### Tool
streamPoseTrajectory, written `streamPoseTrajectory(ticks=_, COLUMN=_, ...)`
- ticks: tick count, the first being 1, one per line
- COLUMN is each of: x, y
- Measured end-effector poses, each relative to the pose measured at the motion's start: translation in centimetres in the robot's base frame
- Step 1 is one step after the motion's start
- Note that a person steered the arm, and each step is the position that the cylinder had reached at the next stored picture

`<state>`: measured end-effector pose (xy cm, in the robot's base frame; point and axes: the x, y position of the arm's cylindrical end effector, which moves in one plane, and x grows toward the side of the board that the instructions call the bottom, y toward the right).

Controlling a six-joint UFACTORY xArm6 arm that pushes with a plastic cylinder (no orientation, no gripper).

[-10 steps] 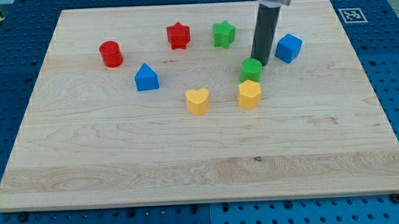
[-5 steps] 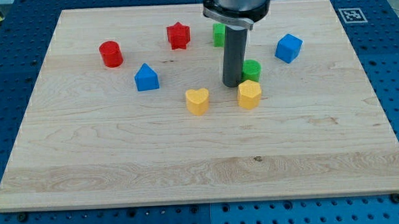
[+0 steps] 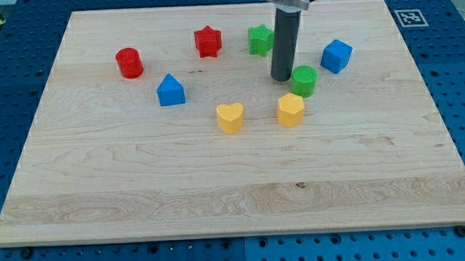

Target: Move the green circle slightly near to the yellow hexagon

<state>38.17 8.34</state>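
Camera view shows the dark rod coming down from the view's top, with my tip [image 3: 281, 78] resting on the wooden surface [image 3: 219, 186]. No gripper is fitted — the rod has nothing to spread or pinch with, and it holds nothing.

Just to the view's right of my tip sits the green circle [image 3: 303, 80], close beside the rod's lower end; whether the two actually touch cannot be told. Below the tip and a little to the view's right lies the yellow hexagon [image 3: 290, 110], near the green circle and just beneath it, with a narrow gap between them.

Above the tip, partly hidden behind the rod on its left side, is the green star [image 3: 258, 40]. Further to the view's right of the tip, past the green circle, stands the blue cube [image 3: 336, 55].

To the view's left and below the tip is the yellow heart [image 3: 230, 118]. Well to the left are the blue house-shaped block [image 3: 170, 90], the red star [image 3: 208, 42] higher up — and farthest left, the red cylinder [image 3: 129, 63].
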Motion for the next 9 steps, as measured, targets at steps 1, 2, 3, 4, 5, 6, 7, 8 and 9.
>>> streamPoseTrajectory(ticks=1, x=-0.1, y=0.2)
streamPoseTrajectory(ticks=2, x=-0.2, y=0.6)
streamPoseTrajectory(ticks=3, x=-0.2, y=3.2)
streamPoseTrajectory(ticks=4, x=-0.2, y=3.8)
streamPoseTrajectory(ticks=5, x=-0.7, y=6.6)
streamPoseTrajectory(ticks=6, x=-0.5, y=7.9)
streamPoseTrajectory(ticks=7, x=0.6, y=7.7)
streamPoseTrajectory(ticks=8, x=1.6, y=7.5)
streamPoseTrajectory(ticks=9, x=1.9, y=5.6)
